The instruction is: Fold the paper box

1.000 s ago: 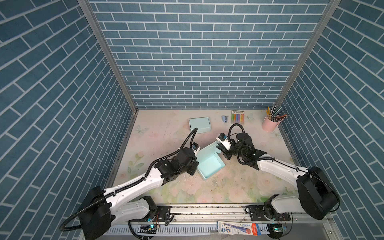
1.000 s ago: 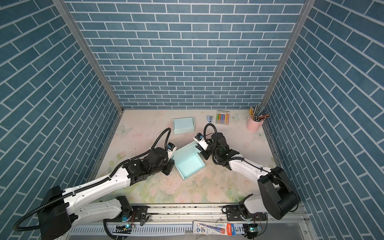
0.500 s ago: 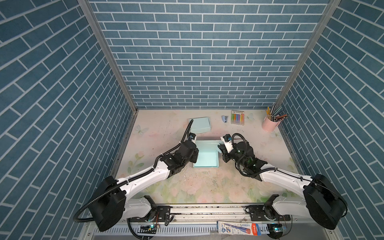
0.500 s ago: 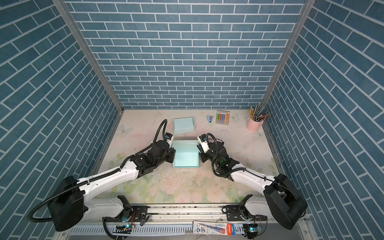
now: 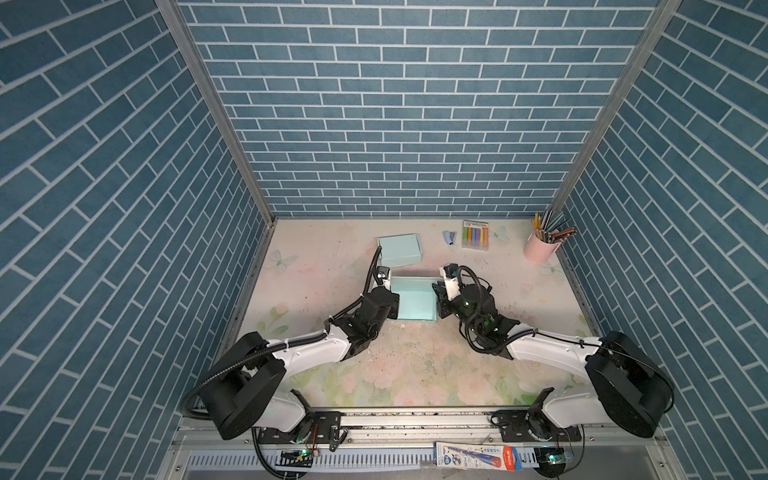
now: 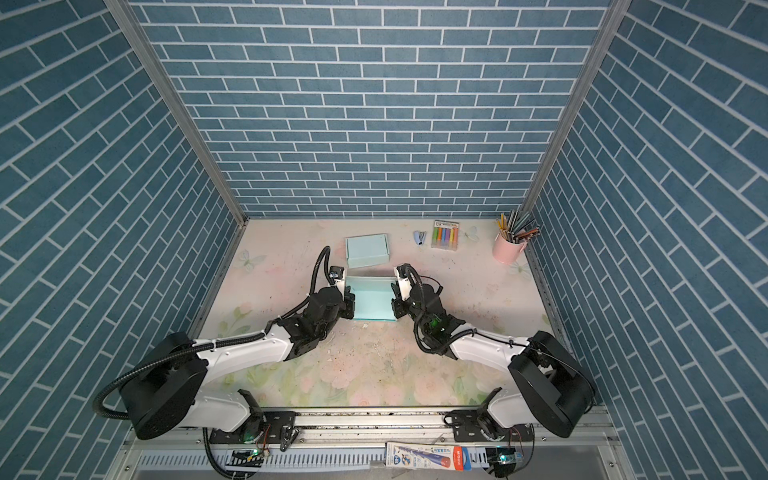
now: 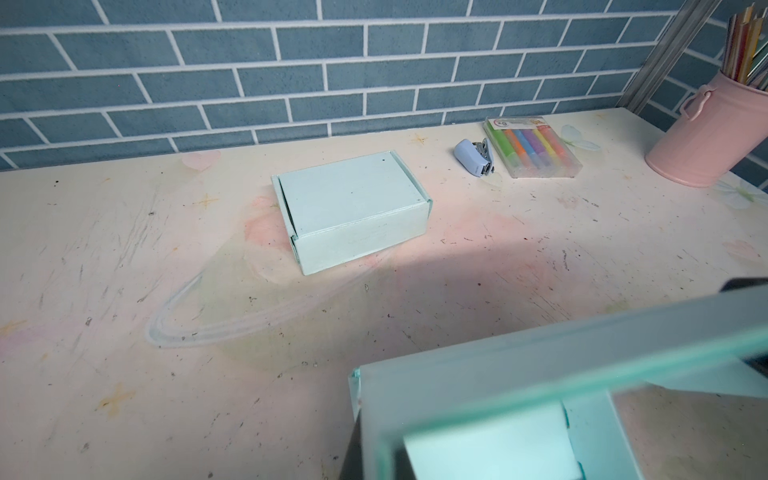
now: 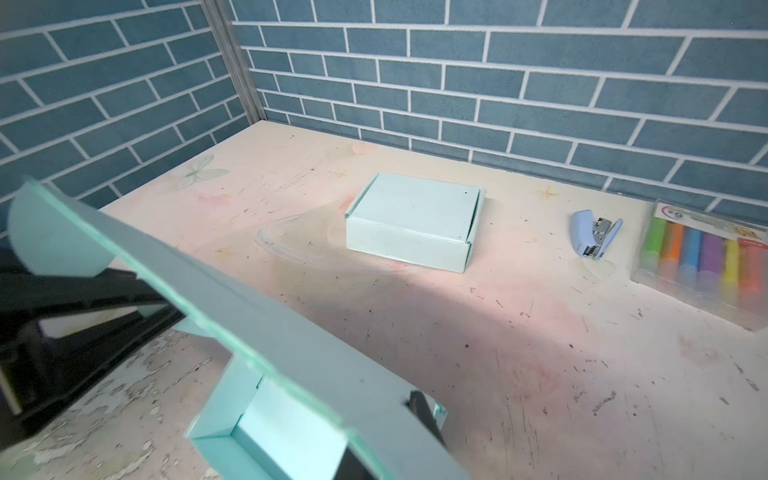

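Note:
The light teal paper box (image 5: pixel 415 301) (image 6: pixel 370 302) sits open in the middle of the table, its lid flap standing up along the far side. My left gripper (image 5: pixel 395 306) (image 6: pixel 351 306) is shut on the left end of the raised lid flap; one dark finger (image 7: pixel 352 455) shows just outside that flap (image 7: pixel 540 365). My right gripper (image 5: pixel 438 300) (image 6: pixel 395 300) grips the right end of the flap, with one finger (image 8: pixel 422 409) on its outer face and the other inside. The fingertips are mostly hidden by the paper.
A closed teal box (image 5: pixel 399 249) (image 7: pixel 353 212) (image 8: pixel 415 220) lies just behind the open one. Further back right are a small blue stapler (image 5: pixel 449 237) (image 8: pixel 594 237), a pack of coloured markers (image 5: pixel 475 235) (image 7: pixel 532 147) and a pink pencil cup (image 5: pixel 540 249).
Both arms have turned the box from a slanted position to square with the table and carried it slightly toward the back. In the last half second its near edge has moved a little toward the back.

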### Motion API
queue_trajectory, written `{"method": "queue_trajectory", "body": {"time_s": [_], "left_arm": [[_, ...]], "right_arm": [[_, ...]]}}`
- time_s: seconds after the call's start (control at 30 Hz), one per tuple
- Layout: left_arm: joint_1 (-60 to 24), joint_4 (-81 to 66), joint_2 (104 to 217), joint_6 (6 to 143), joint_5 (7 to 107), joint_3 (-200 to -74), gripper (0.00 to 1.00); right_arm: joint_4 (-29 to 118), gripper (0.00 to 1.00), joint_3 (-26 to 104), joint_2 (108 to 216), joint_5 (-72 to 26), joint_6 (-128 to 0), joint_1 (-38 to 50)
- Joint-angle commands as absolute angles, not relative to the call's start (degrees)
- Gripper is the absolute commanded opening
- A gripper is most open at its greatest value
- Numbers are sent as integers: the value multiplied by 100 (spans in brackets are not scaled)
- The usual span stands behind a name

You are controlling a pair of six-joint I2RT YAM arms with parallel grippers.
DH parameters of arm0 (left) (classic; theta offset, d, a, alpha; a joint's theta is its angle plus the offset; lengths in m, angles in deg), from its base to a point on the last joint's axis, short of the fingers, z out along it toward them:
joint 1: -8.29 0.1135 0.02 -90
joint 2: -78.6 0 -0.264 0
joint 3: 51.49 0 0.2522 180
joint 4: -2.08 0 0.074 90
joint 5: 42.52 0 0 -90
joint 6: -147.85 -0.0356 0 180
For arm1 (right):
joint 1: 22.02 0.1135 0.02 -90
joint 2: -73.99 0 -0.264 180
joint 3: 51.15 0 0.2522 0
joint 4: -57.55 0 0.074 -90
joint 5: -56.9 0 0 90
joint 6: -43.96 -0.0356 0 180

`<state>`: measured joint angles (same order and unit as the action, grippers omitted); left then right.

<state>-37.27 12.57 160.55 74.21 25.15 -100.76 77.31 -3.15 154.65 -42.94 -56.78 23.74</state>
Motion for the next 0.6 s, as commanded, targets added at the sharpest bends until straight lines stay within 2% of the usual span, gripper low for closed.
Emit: {"method": "queue_trajectory", "body": {"time_s": [0.0, 0.3, 0.57], "left_arm": [[-3876, 2260, 16287, 7163, 2942, -10141, 2], [-3874, 2866, 16960, 7501, 2668, -10258, 0], [-3880, 3349, 17182, 7873, 2828, -10319, 0]], "right_arm": [[8175, 15, 13, 15704, -4291, -5872, 2507], [8253, 15, 237, 16206, -4232, -5922, 2503], [8154, 15, 365, 16396, -4188, -5901, 2500]]}}
